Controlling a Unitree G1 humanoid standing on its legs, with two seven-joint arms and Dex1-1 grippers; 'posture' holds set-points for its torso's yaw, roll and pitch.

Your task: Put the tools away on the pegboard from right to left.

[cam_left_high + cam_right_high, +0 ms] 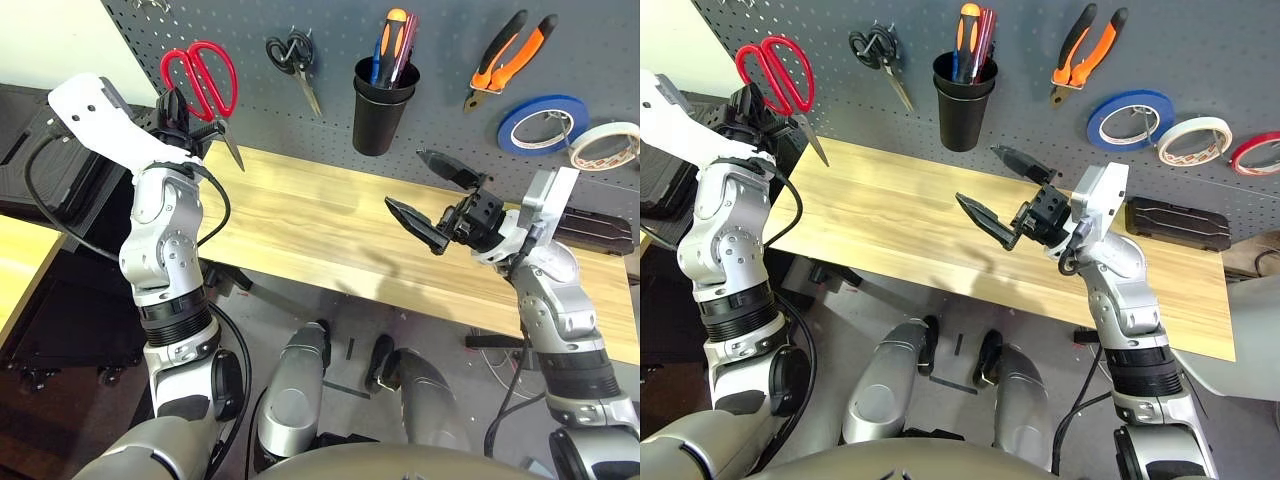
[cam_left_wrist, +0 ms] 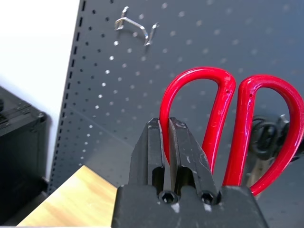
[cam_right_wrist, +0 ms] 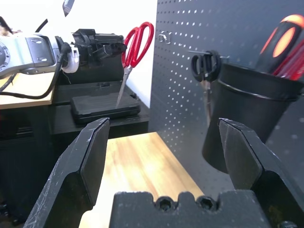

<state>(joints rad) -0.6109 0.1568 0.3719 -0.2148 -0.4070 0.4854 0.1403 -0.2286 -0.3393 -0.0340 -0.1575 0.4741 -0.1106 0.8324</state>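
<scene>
Left eye view: black cup holder point(image 1: 380, 110) holds upright screwdriver point(image 1: 393, 42).

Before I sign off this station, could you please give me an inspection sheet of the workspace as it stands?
Surface: wooden table, bare.
Job's things: red-handled scissors held up before the pegboard, near an empty metal hook; pliers and cream-white tape roll hung; screwdriver standing in the black cup holder.
Clutter: black-handled scissors, blue tape roll and red tape roll hung on the board; black case on the table's far right.
Pincers: left pincer shut on one scissor handle; right pincer open, empty, above the table.
Cables: black cable looping beside the left arm.
Surroundings: dark side unit on the left.
</scene>
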